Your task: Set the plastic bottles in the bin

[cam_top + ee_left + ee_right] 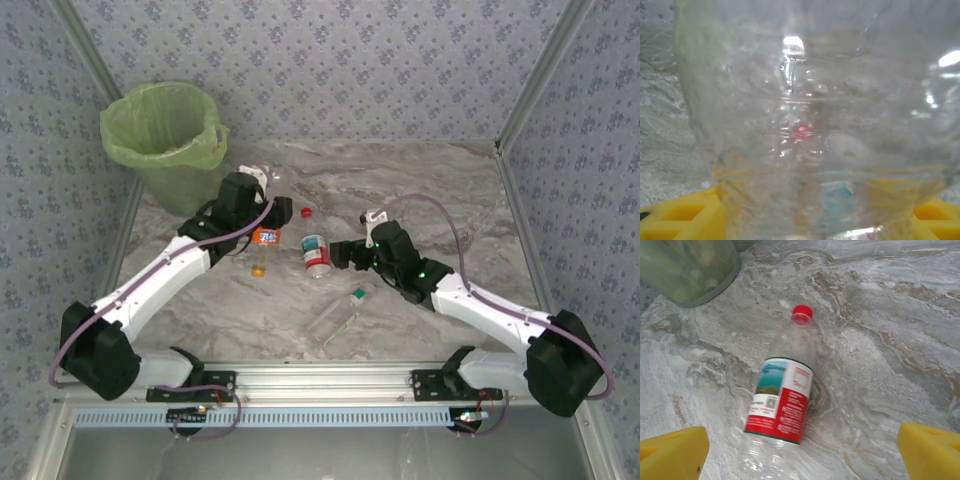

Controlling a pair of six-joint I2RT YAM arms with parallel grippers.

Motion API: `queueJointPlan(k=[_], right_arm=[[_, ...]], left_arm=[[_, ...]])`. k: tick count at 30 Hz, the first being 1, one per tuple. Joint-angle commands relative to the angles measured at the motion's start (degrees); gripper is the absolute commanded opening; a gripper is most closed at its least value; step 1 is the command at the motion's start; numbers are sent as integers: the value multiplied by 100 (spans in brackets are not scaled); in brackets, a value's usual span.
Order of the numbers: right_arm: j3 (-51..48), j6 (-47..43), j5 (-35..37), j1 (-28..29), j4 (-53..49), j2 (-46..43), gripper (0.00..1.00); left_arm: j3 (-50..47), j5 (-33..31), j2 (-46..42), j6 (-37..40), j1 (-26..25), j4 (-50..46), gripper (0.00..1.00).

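Note:
The light-green bin (pixel 160 140) with its lime bag stands at the back left; its wall also shows in the right wrist view (pixel 687 270). My left gripper (pixel 273 212) (pixel 817 215) is closed, its yellow fingers (pixel 682 217) gripping a clear plastic bottle (pixel 815 115) with an orange label (pixel 265 238) and orange cap. Lying flat is a red-labelled bottle (pixel 315 255) (pixel 782 400) with a red cap (pixel 802 314). My right gripper (pixel 345 254) (pixel 803 450) hangs open over its lower end. A clear green-capped bottle (pixel 338 318) lies nearer the front.
The marble table top (pixel 440 190) is bare at the back right. Patterned walls and metal corner posts (pixel 530 80) close in the table. The arms' mounting rail (pixel 330 380) runs along the near edge.

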Motion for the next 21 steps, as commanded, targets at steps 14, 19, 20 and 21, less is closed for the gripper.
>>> queueJointPlan(k=[14,19,20,21], right_arm=[[768,-125,-97,328,497,664,99],[908,-80,-30,387,642,737,99],[920,-32,13,399,679,743,99],[921,41,17,404,717,755,99]], left_arm=[[382,-82,-456,-460,878,1358,0],[560,-153,-404,-442,1050,1736,0],[644,-149,-371,-394,1091,1754,0],[726,-149,-339,-372,1129,1750,0]])
